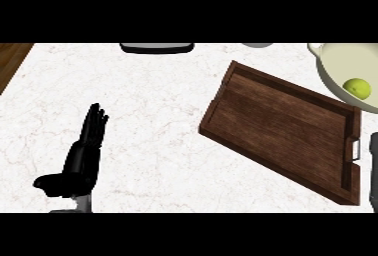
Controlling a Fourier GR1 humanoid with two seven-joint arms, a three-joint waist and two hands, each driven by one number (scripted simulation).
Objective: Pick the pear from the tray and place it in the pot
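The yellow-green pear [359, 88] lies inside the cream pot [330, 70] at the upper right, which is cut off by the view's right edge. The dark wooden tray [284, 131] sits askew right of centre with nothing on it; a metal handle shows on its right rim. My left hand [83, 155] rests open at the lower left, fingers pointing up, far from the tray. At the right edge beside the tray there is only a dark sliver [373, 170], seemingly my right arm or hand.
A dark grey, flat object [157, 47] pokes in at the top edge, and a small grey rounded one [257, 45] lies further right. Brown wood [10, 60] borders the white marble counter at the upper left.
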